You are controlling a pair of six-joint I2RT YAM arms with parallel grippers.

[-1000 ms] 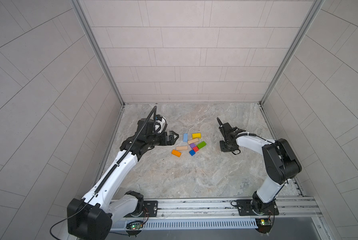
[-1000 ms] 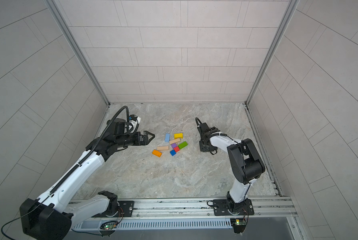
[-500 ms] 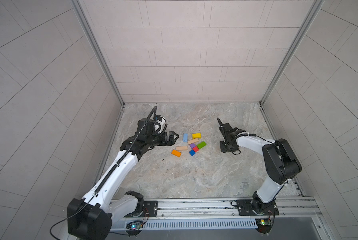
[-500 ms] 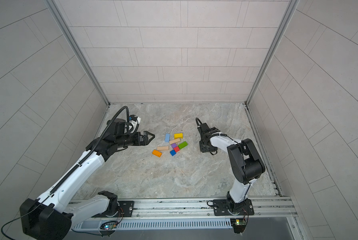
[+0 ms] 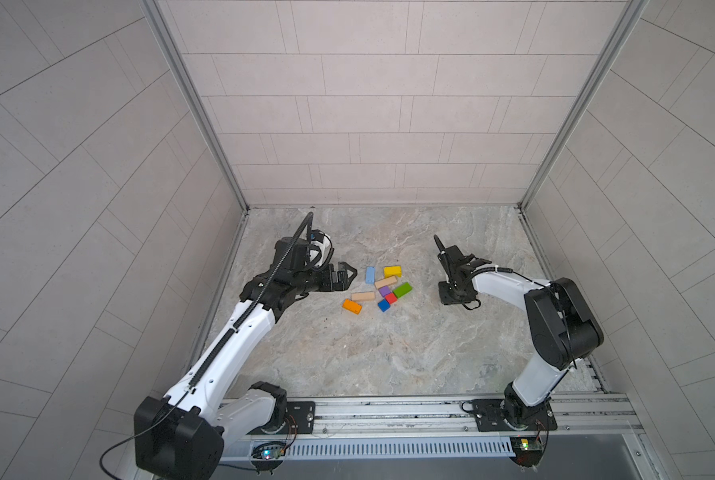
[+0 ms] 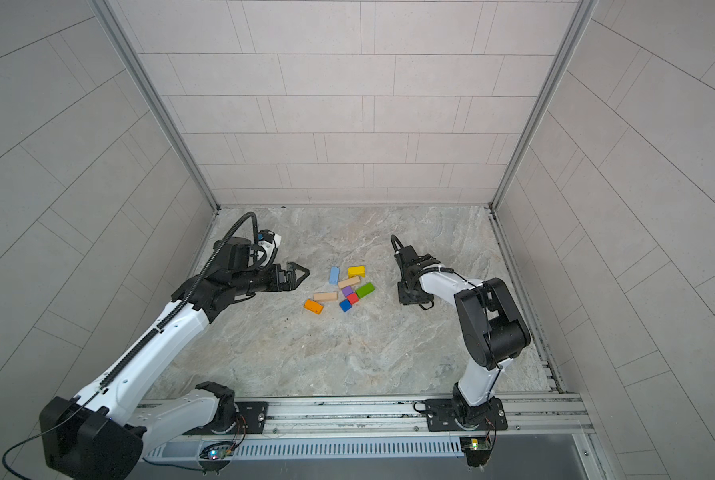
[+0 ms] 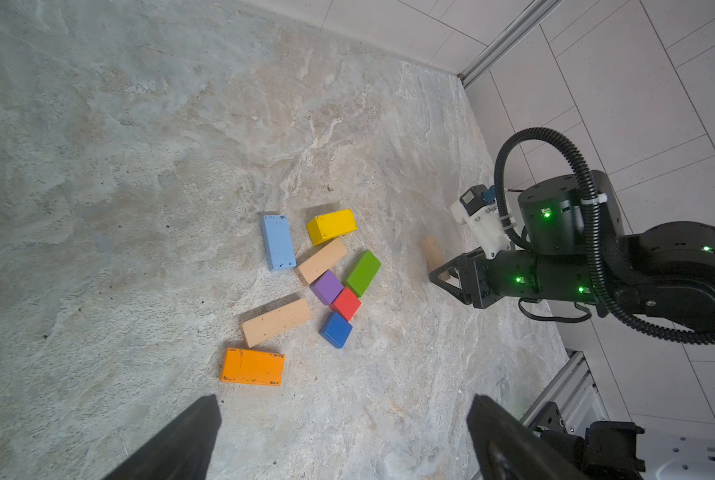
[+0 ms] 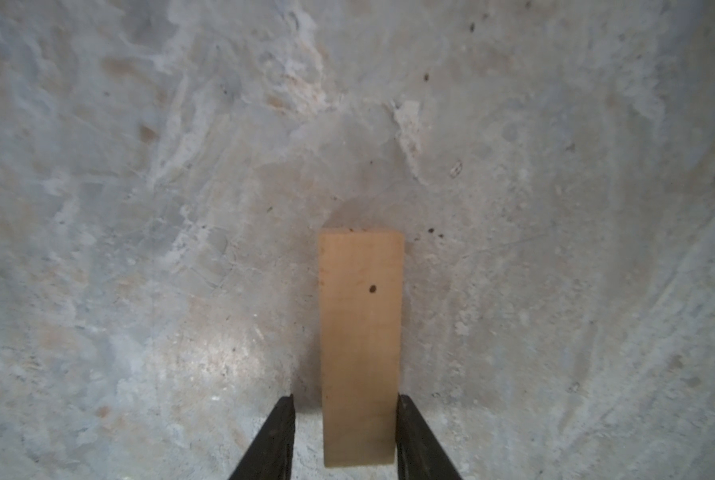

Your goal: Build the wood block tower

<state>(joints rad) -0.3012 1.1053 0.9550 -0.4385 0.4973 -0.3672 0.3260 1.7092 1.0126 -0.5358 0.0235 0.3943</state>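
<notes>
Tan block rests on the floor, my right gripper's jaws just slackened around it: base piece down. Left gripper gapes wide, loose blocks ahead.

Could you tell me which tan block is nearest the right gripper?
The lone tan block between the right gripper's jaws; the other two lie among coloured blocks.
</notes>
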